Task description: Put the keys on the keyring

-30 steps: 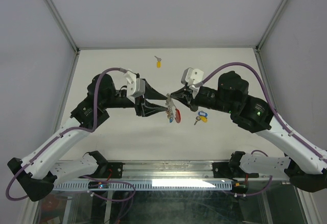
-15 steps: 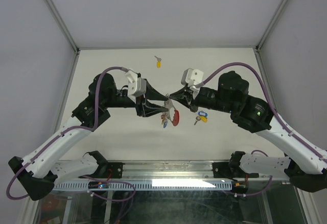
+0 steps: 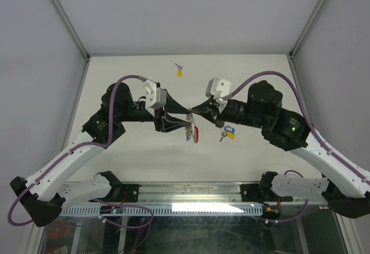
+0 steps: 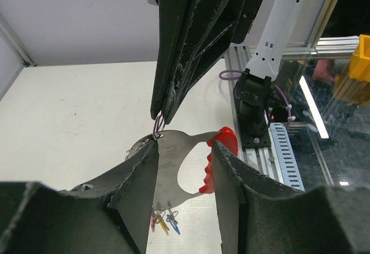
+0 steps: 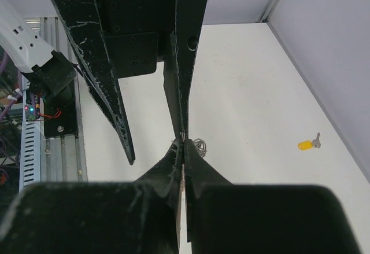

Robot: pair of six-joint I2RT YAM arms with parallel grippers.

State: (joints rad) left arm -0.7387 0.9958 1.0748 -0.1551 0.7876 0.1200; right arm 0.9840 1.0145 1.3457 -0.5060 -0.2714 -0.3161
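Keyring [image 4: 172,158] of silver wire and red plastic looks light, springy: your left fingers [image 4: 245,199] stand open beside it, right fingers [image 4: 182,51] pinch its ring [image 4: 158,128].

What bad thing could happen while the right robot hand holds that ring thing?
1. The right gripper pinches only a thin wire ring, which could slip out.
2. If the arms pull apart, the keyring in the right gripper might twist or drop.
3. The blue key lies loose nearby, so a dropped keyring could knock it away.
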